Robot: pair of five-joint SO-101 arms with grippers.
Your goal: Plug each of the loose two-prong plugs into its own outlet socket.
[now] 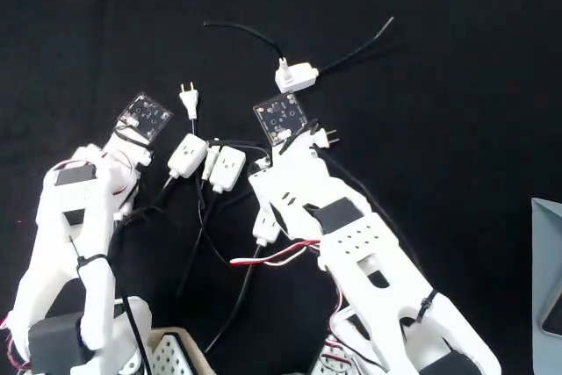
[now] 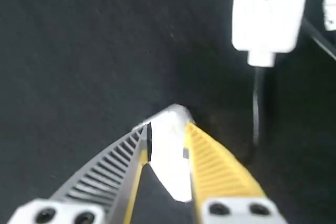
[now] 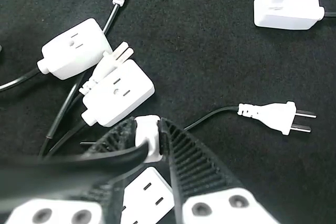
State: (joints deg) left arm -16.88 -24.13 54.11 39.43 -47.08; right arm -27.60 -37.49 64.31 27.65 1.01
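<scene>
We see soft, even light w/ barely any shadows on the black cloth [image 1: 474, 173]. White plastic blows out: the outlet socket [image 2: 268, 19] in left wrist view & arm shells [image 1: 386, 261] in high view glare, surface detail washed out.

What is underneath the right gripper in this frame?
An outlet socket lies under the right gripper, with its slots showing. The fingers, closed on a white piece, cover the socket's near part, so its cord end cannot be seen.

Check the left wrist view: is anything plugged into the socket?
No, the socket shows both slots and its round hole empty.
</scene>
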